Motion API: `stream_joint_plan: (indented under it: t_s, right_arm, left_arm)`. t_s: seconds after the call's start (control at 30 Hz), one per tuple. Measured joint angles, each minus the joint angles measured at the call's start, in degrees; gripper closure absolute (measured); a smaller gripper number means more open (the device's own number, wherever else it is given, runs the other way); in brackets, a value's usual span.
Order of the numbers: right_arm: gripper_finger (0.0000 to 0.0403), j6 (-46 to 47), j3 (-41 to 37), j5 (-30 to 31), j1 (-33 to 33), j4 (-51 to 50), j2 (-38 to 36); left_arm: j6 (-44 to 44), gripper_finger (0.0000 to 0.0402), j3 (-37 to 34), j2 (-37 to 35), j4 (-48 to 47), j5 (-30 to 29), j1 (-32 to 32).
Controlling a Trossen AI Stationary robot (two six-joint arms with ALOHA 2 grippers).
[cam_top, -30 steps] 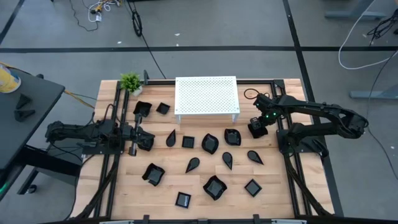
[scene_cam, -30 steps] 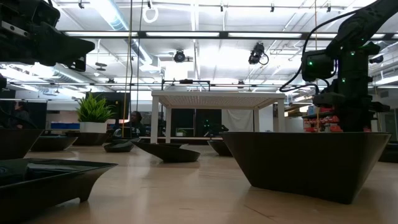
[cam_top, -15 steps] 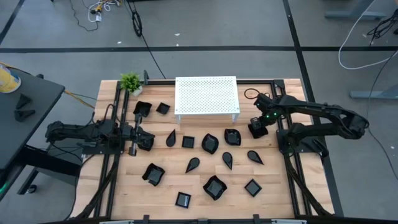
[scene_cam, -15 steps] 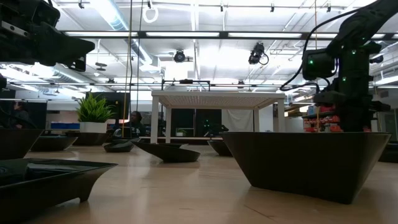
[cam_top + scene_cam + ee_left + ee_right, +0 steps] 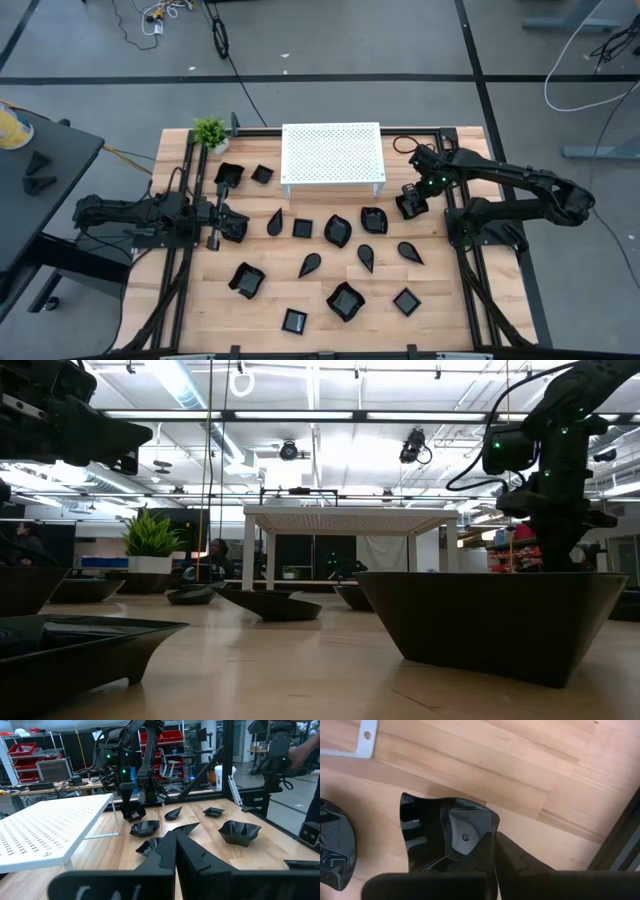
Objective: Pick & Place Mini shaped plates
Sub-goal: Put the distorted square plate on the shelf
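Note:
Several mini shaped plates, glossy black, lie spread over the wooden table [image 5: 200, 290], such as a square one [image 5: 406, 301] and a teardrop one [image 5: 310, 264]. My right gripper [image 5: 410, 203] stands near the white perforated stand's right end, shut on a wavy-edged square plate [image 5: 440, 835], which also shows in the left wrist view [image 5: 134, 813]. My left gripper [image 5: 236, 224] waits shut at the table's left side, its fingers [image 5: 175, 842] closed on nothing. In the low view a near dish [image 5: 500, 610] hides the right gripper's fingertips. My right gripper pinches the square plate by its rim [image 5: 487, 836] at one side, the fingers coming from above and pointing down. Most of the plate juts out past the fingers. In the left wrist view it hangs just clear of the tabletop [image 5: 150, 820], slightly tilted.
The white perforated stand [image 5: 332, 152] stands at the far middle of the table, one leg foot [image 5: 367, 737] close to the held plate. A small green plant [image 5: 210, 132] sits at the far left corner. Black frame rails [image 5: 470, 290] run along both sides.
My right gripper has risen a little, shifting slightly toward the stand, and the square plate has come up with it. The left arm and the other plates have stayed still.

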Motion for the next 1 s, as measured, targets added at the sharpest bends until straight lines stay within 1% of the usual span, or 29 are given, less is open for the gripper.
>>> stream_joint_plan:
  t_s: [0.37, 1.0]
  right_arm:
    - [0.0392, 0.0, 0.0, 0.0, 0.0, -0.5, -0.8]
    - [0.0401, 2.2, 0.5, -0.1, -0.7, -2.9, -9.5]
  left_arm:
    - [0.0, 0.0399, 0.0, 0.0, 0.0, 0.0, 0.0]
    - [0.0, 0.0399, 0.0, 0.0, 0.0, 0.0, 0.0]
